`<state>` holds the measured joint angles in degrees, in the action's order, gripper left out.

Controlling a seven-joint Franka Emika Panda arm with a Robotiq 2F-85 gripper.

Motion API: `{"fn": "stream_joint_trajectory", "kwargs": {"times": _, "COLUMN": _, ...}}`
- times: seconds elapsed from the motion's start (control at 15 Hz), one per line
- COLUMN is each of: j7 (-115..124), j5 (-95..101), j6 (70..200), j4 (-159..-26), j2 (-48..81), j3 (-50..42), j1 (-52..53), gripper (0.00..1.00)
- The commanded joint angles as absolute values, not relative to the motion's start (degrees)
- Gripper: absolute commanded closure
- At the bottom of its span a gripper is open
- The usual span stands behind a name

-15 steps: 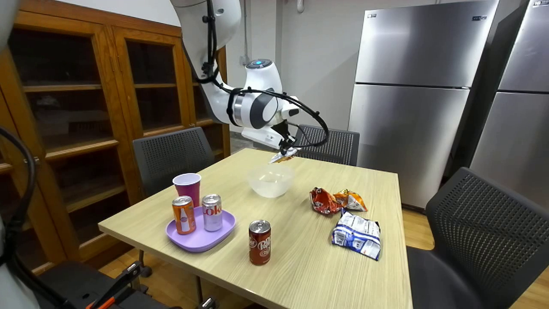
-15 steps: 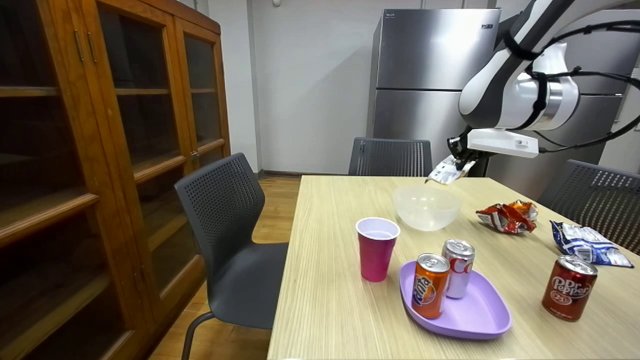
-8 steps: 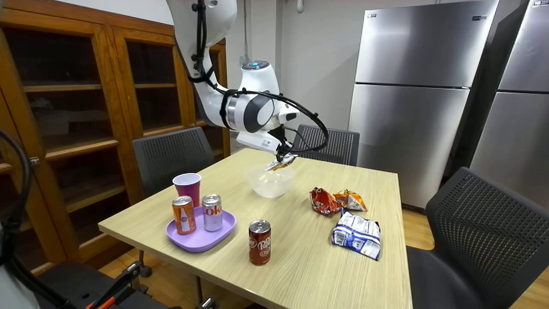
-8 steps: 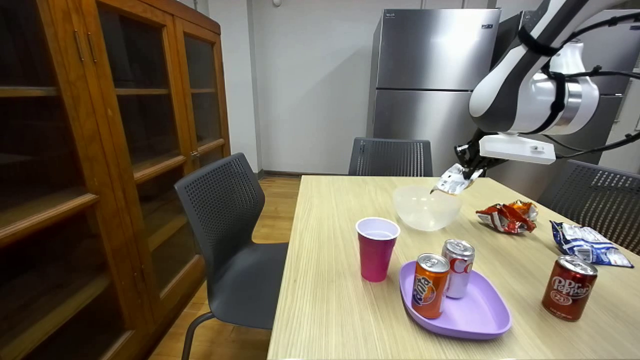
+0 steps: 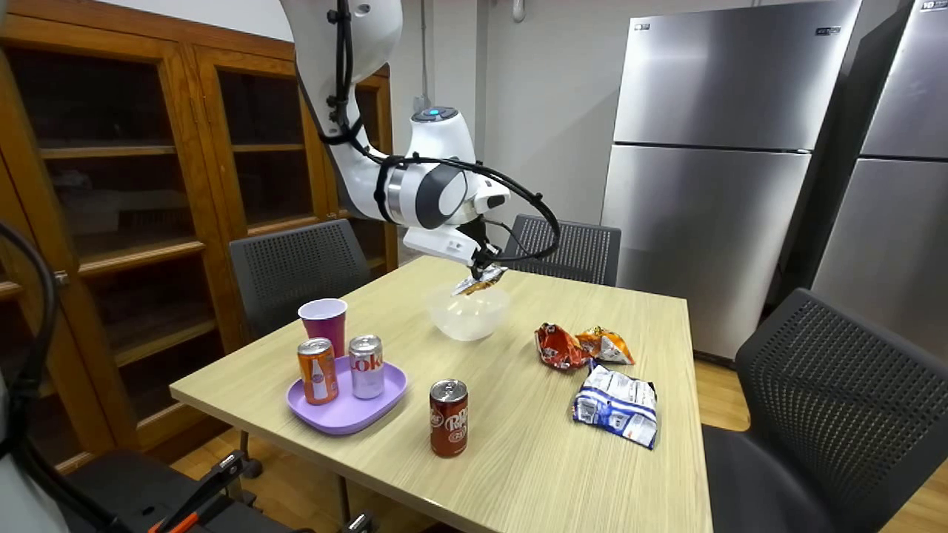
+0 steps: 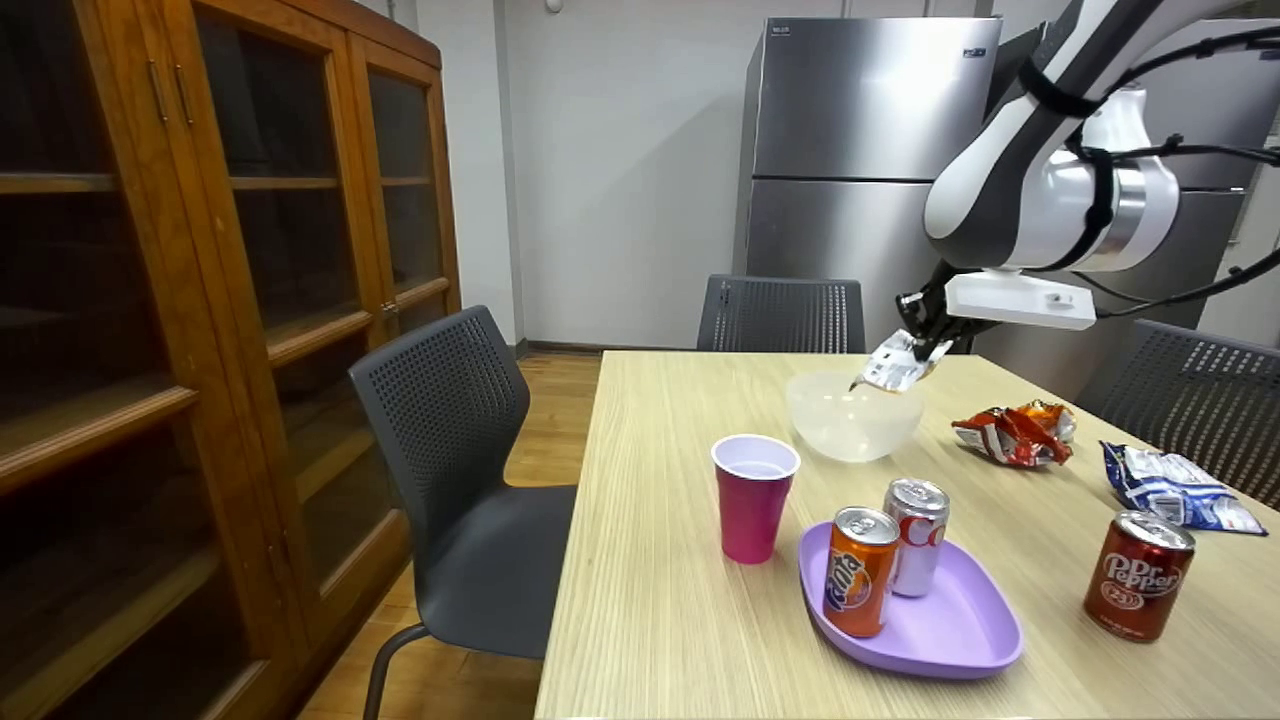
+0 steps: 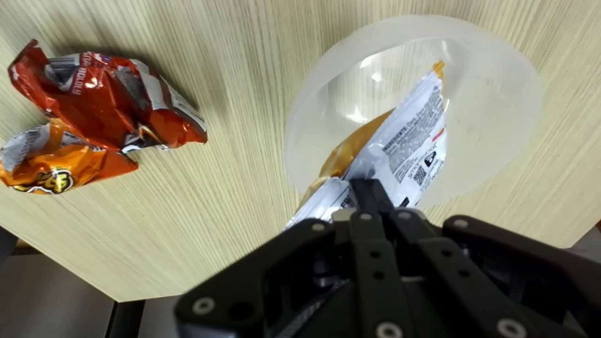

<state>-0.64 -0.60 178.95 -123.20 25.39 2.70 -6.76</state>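
The gripper pinches a white bag over the bowl.
The squeezed part hides behind the gripper, and the bag covers some of the bowl.

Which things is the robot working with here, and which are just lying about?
Seemingly in the job:
gripper, shut on the white packet
translucent bowl beneath the packet

Apparently lying about:
red bag
orange bag
blue-and-white bag
purple tray with Fanta can and silver can
Dr Pepper can
pink cup
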Motion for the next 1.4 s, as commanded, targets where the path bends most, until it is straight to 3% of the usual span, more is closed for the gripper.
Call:
{"fn": "stream_joint_trajectory", "kwargs": {"times": 0.0, "j7": -0.91, "j5": 0.08, "j6": 176.93, "j4": -120.74, "j2": 26.86, "j3": 0.83, "j1": -3.91, "gripper": 1.0}}
{"fn": "stream_joint_trajectory", "kwargs": {"times": 0.93, "j7": 2.61, "j5": 0.24, "j6": 171.53, "j4": -108.98, "j2": 37.85, "j3": -5.71, "j1": 4.64, "gripper": 1.0}}
{"fn": "stream_joint_trajectory", "kwargs": {"times": 1.0, "j7": 2.83, "j5": 0.19, "j6": 171.34, "j4": -108.41, "j2": 38.24, "j3": -6.02, "j1": 4.9, "gripper": 0.74}}
{"fn": "stream_joint_trajectory", "kwargs": {"times": 1.13, "j7": 3.19, "j5": 0.16, "j6": 171.43, "j4": -107.9, "j2": 38.63, "j3": -6.48, "j1": 5.23, "gripper": 0.68}}
{"fn": "stream_joint_trajectory", "kwargs": {"times": 1.33, "j7": 3.09, "j5": 0.05, "j6": 171.78, "j4": -108.19, "j2": 38.04, "j3": -6.46, "j1": 4.89, "gripper": 0.45}}
